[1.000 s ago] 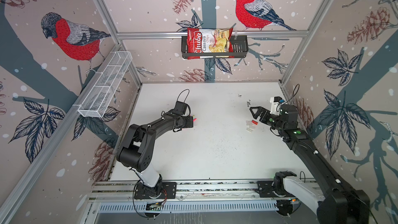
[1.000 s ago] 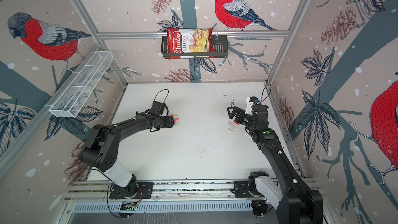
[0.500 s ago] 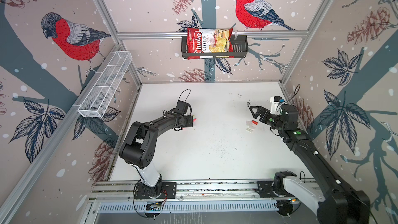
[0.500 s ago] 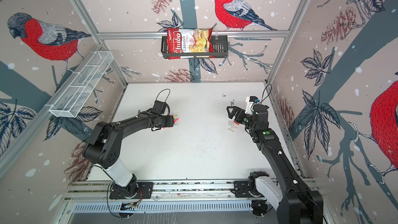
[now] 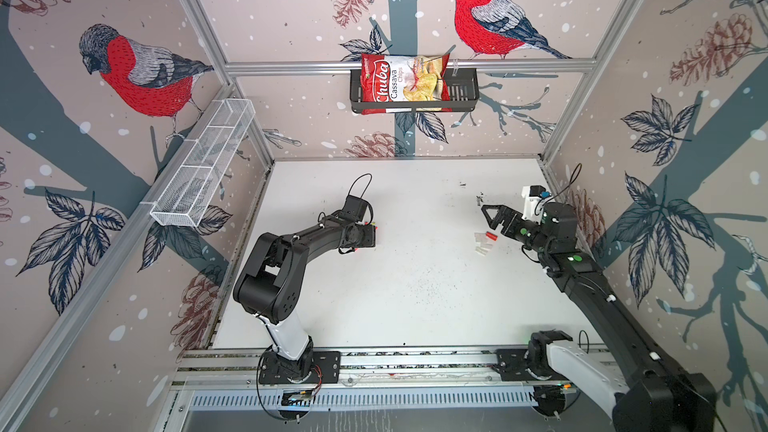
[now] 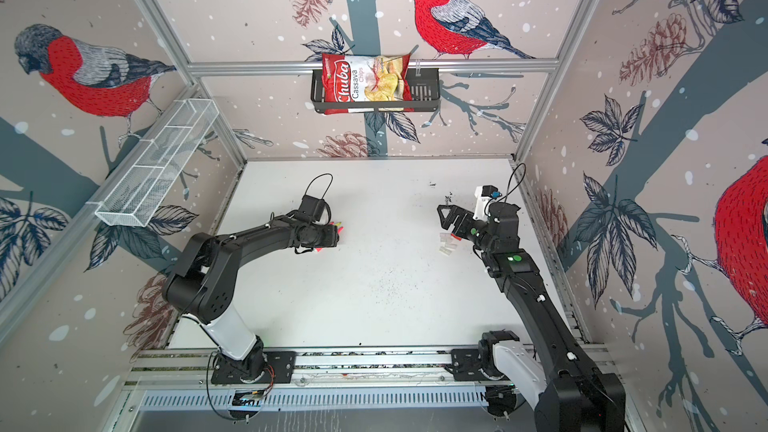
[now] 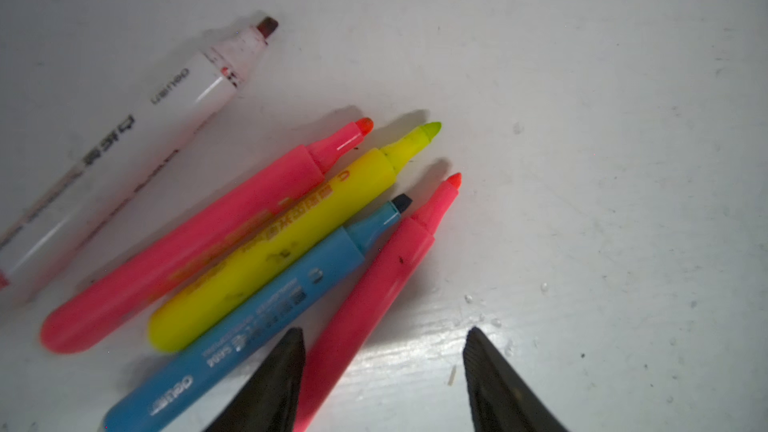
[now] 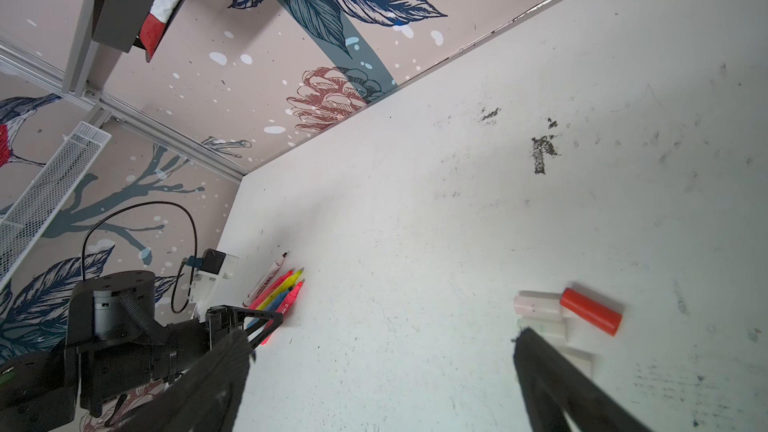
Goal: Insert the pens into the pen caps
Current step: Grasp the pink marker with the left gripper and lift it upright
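- Where the left jaws hang low over the left side of the tabletop (image 5: 415, 305), they stand apart and hold nothing: the nearer pink pen (image 7: 374, 284) lies in the gap, close against one jaw and clear of the other.
- Packed side by side next to it, tips pointing the same way, lie a blue pen (image 7: 266, 309), a yellow pen (image 7: 282, 238) and a second pink pen (image 7: 199, 243). A thicker white pen (image 7: 137, 126) with a dark red tip lies a little apart. That makes five pens, all uncapped.
- The right jaws are spread wide and empty, held high near the pen caps (image 5: 483, 249) on the right side of the tabletop, well apart from the pens.
- Counted in the right wrist view: one red cap (image 8: 591, 311) and three whitish caps (image 8: 538, 305), lying flat in a tight cluster. One jaw hides part of a whitish one, so a fuller count cannot be told.
- The tabletop is white, scuffed and speckled with dark marks.
- Wallpaper (image 5: 141, 76) of red-breasted birds, pine cones and leaves covers the walls, inside an aluminium frame (image 5: 291, 66).
- A black basket (image 5: 465, 97) on the back wall holds one bag of cassava chips (image 5: 403, 81); a white mesh tray (image 5: 199, 168) with dividers hangs on the left wall.
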`<action>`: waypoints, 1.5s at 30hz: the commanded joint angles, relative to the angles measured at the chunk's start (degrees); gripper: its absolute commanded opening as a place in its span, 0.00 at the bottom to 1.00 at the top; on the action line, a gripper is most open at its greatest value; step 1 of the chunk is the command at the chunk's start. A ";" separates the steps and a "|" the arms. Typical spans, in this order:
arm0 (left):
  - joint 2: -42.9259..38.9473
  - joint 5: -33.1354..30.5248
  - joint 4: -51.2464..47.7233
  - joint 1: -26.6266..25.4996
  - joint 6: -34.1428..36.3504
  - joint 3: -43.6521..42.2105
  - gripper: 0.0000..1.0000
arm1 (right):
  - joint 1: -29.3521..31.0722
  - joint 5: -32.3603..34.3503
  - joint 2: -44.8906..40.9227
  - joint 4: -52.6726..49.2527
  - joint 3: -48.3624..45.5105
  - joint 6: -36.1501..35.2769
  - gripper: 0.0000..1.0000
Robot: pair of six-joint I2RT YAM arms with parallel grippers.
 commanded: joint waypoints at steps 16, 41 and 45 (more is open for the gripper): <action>5.10 -8.24 -5.88 -7.90 1.98 3.88 0.41 | -0.03 0.82 -0.87 -0.29 0.41 0.07 0.99; -8.36 9.56 12.78 -10.43 2.08 -7.44 0.14 | 0.43 -5.31 0.76 1.74 -1.79 1.45 0.99; -13.37 11.67 19.27 -12.17 1.26 -10.83 0.14 | 2.48 -8.32 2.85 3.51 -1.90 2.15 0.99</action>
